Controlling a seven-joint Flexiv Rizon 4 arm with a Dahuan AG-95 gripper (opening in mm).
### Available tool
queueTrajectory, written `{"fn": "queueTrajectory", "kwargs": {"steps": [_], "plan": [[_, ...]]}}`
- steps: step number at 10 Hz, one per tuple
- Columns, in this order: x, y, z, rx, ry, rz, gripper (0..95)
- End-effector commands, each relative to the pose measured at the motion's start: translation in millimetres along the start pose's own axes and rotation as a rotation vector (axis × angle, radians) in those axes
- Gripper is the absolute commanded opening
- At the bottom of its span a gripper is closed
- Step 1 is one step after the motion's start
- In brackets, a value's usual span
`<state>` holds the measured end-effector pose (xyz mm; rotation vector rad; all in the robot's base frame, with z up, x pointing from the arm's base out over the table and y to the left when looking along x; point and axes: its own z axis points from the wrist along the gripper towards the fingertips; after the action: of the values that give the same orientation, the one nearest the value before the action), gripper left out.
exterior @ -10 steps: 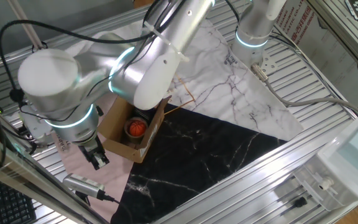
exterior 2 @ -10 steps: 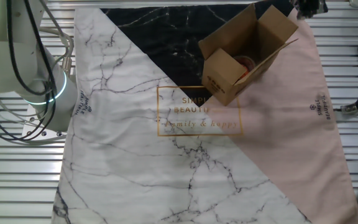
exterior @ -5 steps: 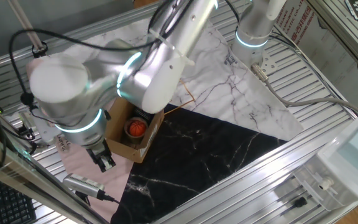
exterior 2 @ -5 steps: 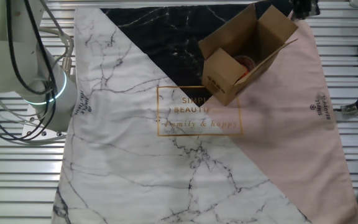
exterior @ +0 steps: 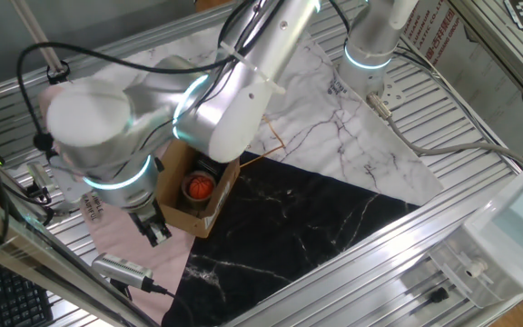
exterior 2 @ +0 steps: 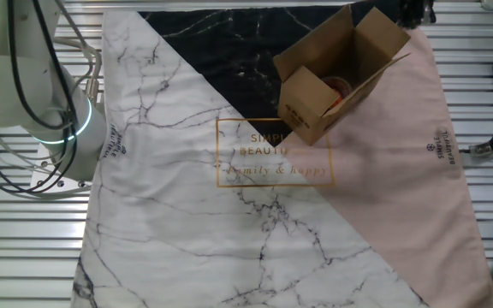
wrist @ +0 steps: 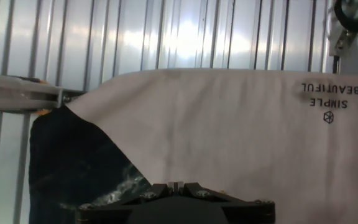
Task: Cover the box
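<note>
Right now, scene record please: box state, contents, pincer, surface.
box: brown cardboard carton on the cloth, flaps open, uncovered
contents: an orange-red round item inside; it is a small toy basketball
pincer: low beside the box's outer side, over the pink part of the cloth, holding nothing; jaws closed
surface: marble-print cloth in white, black and pink over a slatted metal table
nearby: a grey cylindrical tool with a cable, next to the pincer
</note>
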<state>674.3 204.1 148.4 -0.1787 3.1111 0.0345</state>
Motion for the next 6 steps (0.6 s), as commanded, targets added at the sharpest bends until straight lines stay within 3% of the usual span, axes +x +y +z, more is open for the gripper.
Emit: {"fn": "queueTrajectory", "kwargs": {"steps": [1,2,6], "plan": [[15.7,-9.0,-1.7,-0.005,-0.009,-0.008,0.0],[20.3,-9.1,-7.1,-0.017,-0.009,0.002,0.0],[27.0,-5.0,-21.7,-0.009,0.004,0.006,0.0]]}}
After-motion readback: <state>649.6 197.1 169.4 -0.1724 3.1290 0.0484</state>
